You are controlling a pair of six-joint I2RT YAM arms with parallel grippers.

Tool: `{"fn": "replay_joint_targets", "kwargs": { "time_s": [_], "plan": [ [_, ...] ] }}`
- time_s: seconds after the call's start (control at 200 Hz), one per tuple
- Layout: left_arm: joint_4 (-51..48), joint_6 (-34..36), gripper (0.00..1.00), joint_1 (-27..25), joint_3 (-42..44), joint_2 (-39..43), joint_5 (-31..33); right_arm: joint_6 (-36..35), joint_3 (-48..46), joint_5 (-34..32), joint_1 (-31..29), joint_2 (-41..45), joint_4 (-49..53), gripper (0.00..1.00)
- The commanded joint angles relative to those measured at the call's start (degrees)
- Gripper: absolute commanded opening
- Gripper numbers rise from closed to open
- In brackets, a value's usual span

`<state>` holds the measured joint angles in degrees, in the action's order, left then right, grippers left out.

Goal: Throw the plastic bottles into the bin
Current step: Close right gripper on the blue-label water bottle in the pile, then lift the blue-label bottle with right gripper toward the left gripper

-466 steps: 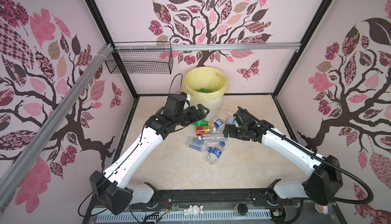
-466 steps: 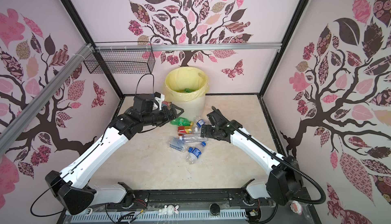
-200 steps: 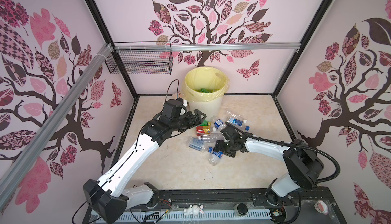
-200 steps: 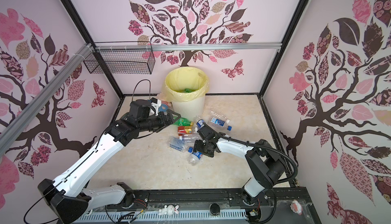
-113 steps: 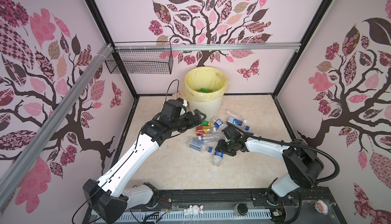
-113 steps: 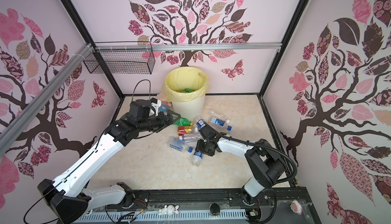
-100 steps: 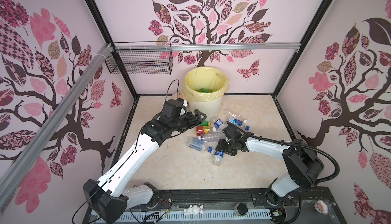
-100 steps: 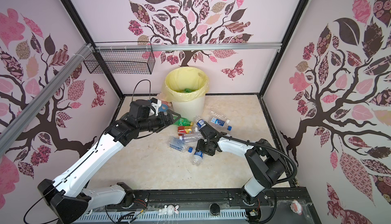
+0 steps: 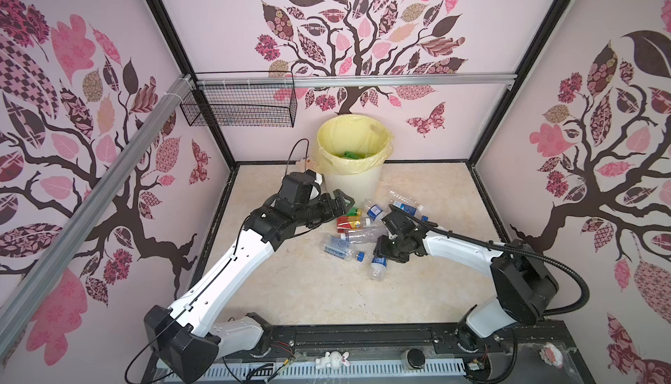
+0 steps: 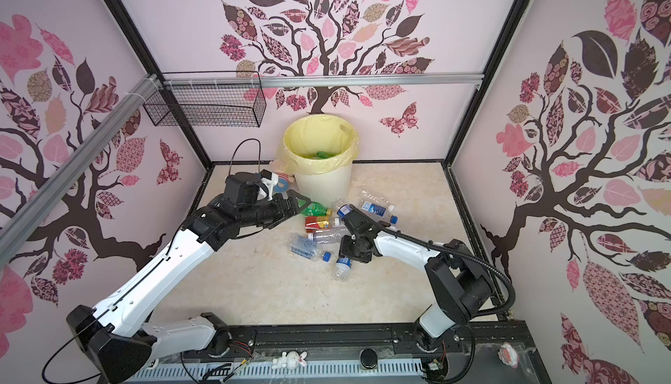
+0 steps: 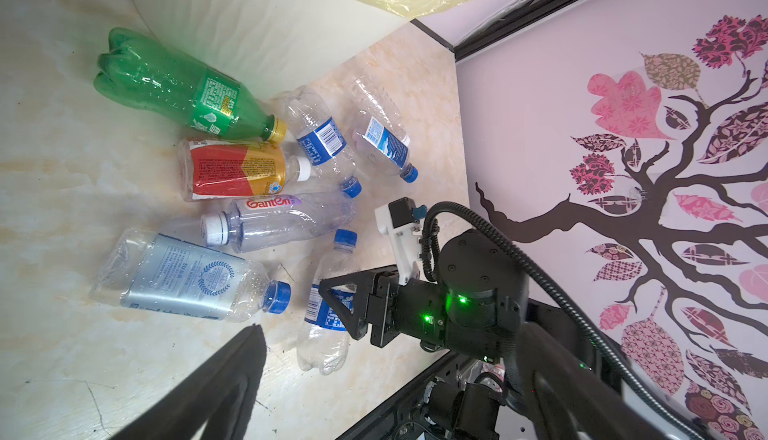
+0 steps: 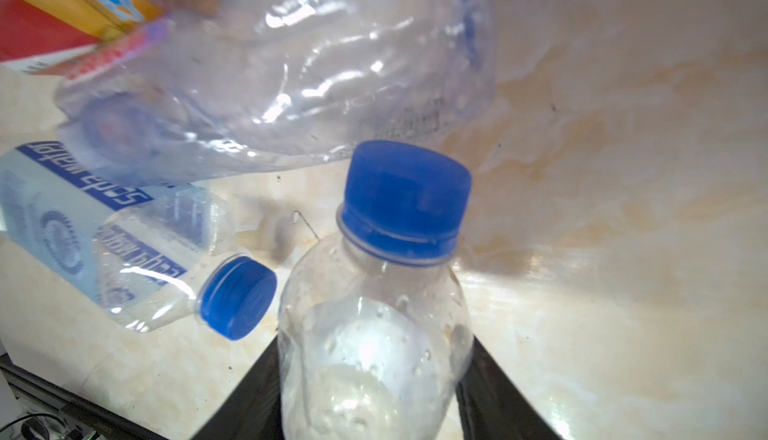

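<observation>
- The left gripper (image 9: 343, 206) hangs over the surface (image 9: 297, 291) just short of the bin. Its fingers are spread wide with nothing between them, and it seems to have no part in the step in hand.
- The bin (image 9: 352, 186) stands against the back wall. The plastic bottles (image 9: 357, 228) not yet thrown lie in a loose pile on the surface in front of it.
- Writing in the pile:
  - The grey-labelled bottle (image 11: 183, 275) reads "Soda water" in the right wrist view.
  - The red-and-gold bottle (image 11: 237, 169) carries print too small to read.
  - The white-capped bottle (image 11: 274, 219) reads "Ganten".
  - The label on the green bottle (image 11: 174, 84), which lies against the bin's wall, cannot be made out.
- The right gripper (image 9: 380, 255) is low at the pile's near edge. Its fingers press on both sides of a blue-capped clear bottle (image 12: 374, 334), just beside the grey-labelled one.
  - The step in hand looks like the pick.
  - The next move likely calls for lifting clear of the neighbours, carrying over the pile to the bin's mouth and releasing above it.
  - The thin plastic may buckle or slip.
</observation>
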<state>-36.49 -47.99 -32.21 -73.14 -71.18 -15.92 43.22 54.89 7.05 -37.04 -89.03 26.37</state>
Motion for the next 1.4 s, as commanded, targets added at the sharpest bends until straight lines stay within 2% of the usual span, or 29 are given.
{"fn": "replay_joint_targets", "kwargs": {
  "time_s": [0.0,0.355,0.585,0.86,1.075,1.395],
  "plan": [
    [0.7,1.2,0.97,-0.2,-0.5,-0.8,-0.3,-3.0,5.5,-2.4,0.4,3.4,4.6,0.49],
    [0.7,2.0,0.97,-0.1,-3.9,-0.9,-0.4,-8.7,24.2,-5.2,4.5,5.4,12.8,0.48],
    [2.5,3.7,0.97,-0.3,-6.7,-2.7,-3.8,-12.6,40.1,-7.0,5.8,3.6,18.5,0.48],
    [6.6,6.8,0.97,-1.2,-13.1,-6.3,-5.8,-9.9,55.6,-2.9,6.7,-2.0,20.1,0.48],
    [6.6,10.3,0.97,-4.2,-19.8,-10.7,-5.4,-7.0,62.7,0.7,6.9,-5.8,19.9,0.49],
    [6.6,11.8,0.97,-4.5,-21.8,-13.0,-3.5,-5.4,65.0,3.6,6.9,-6.6,18.4,0.49]
  ]
}}
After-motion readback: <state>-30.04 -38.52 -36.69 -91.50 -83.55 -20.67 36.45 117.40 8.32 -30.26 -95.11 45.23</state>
